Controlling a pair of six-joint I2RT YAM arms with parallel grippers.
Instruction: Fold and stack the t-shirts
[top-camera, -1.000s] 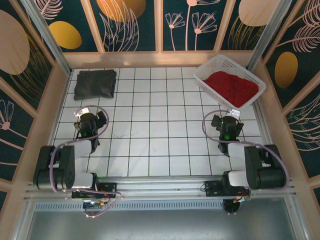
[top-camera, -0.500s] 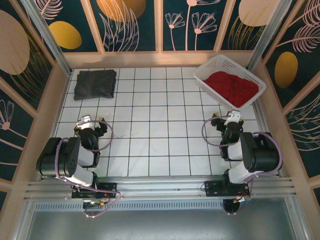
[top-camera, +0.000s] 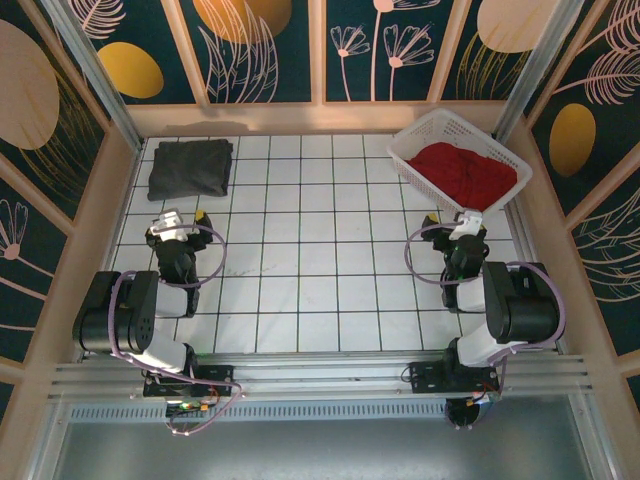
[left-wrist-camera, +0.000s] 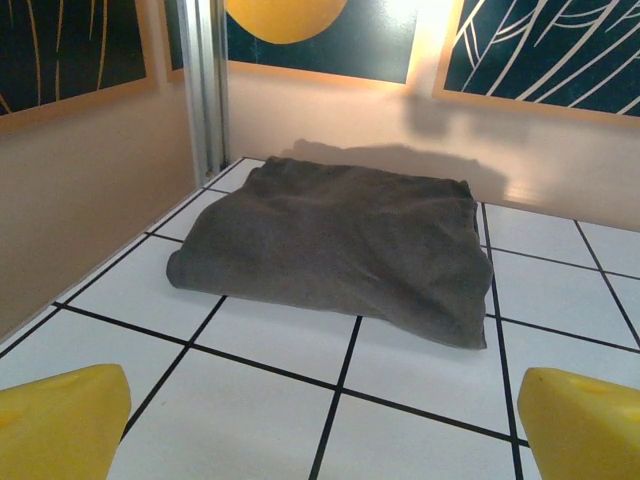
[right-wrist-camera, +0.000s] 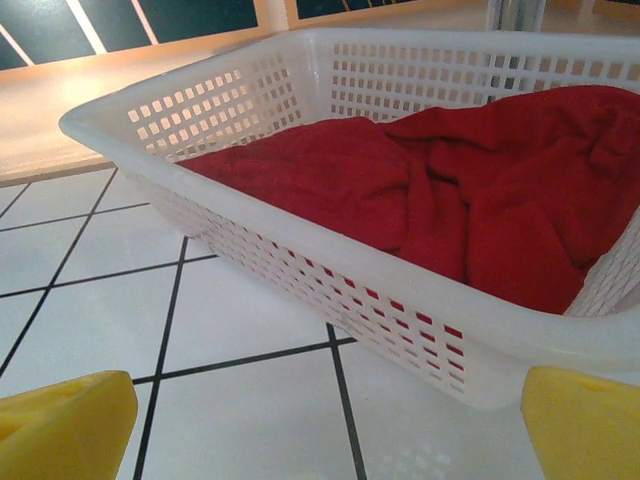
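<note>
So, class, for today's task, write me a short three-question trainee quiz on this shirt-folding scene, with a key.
1. True or false: the red t-shirt lies crumpled inside the white basket.
2. Where is the grey t-shirt?
A. folded at the far-left corner of the table
B. in the basket
C. at the table's near edge
3. Fill in: the left gripper and the right gripper each have their jaws ___, with nothing between them.

Key: 1 true; 2 A; 3 open.
</note>
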